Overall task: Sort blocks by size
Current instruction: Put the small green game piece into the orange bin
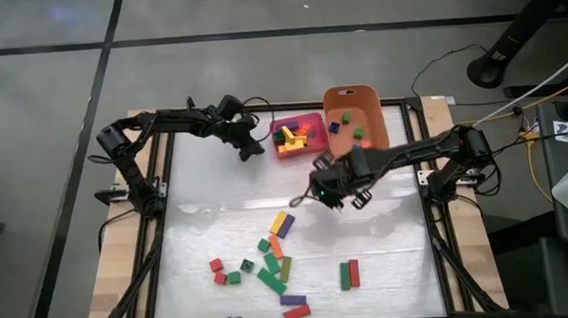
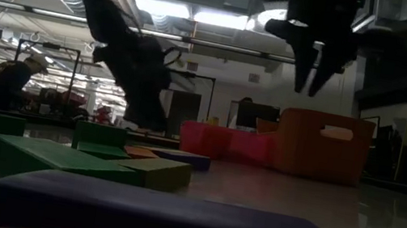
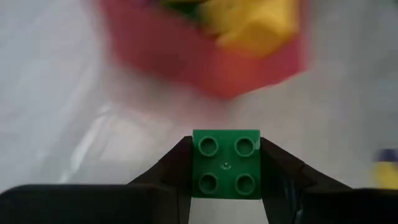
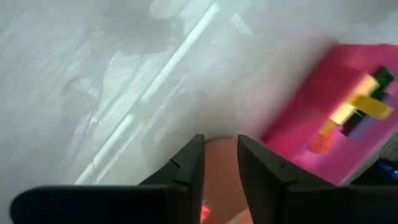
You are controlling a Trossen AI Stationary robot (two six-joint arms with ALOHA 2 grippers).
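The left hand is clamping a small green block upper centre, beside the pink tray. The right hand is empty mid-frame, above the tabletop. Remaining blocks are lying lower centre on the tabletop.

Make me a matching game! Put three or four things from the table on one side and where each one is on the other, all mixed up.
Things:
1. small green square studded block
2. pile of yellow blocks
3. orange rectangular tub
4. purple bar block

Places:
A. at the table's far edge, beside the pink tray
B. between the left gripper's fingers
C. near the table's front edge, beside a red bar
D. inside the pink square tray

Pairs: 1-B, 2-D, 3-A, 4-C
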